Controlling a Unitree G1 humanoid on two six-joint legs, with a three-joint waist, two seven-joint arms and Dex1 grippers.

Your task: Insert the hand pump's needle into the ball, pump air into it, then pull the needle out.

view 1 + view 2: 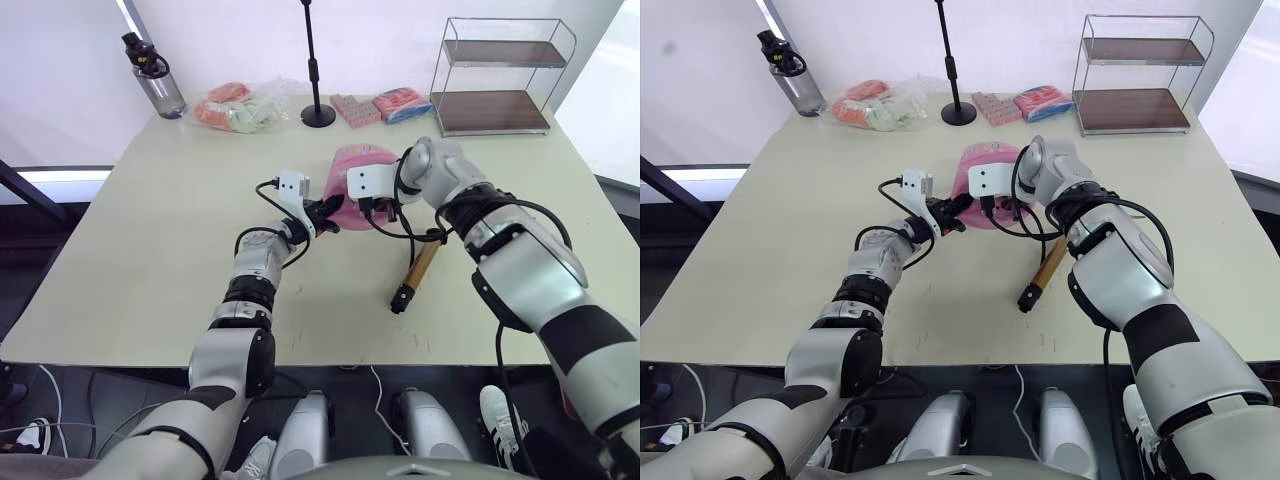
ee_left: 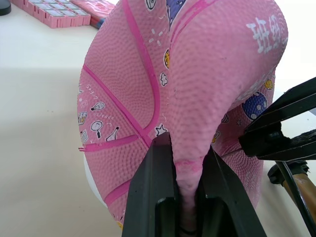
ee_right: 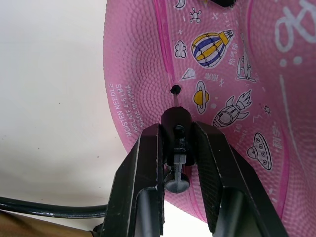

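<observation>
Saggy pink ball (image 2: 197, 74), printed pictures

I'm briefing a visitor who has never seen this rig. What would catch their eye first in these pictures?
First the saggy pink ball at mid-table, its folded skin pinched by the left gripper. Next the right gripper, shut on the black fitting of the needle, whose tip stands just short of the ball's small black valve hole. The hand pump lies on the table under the right arm.
</observation>
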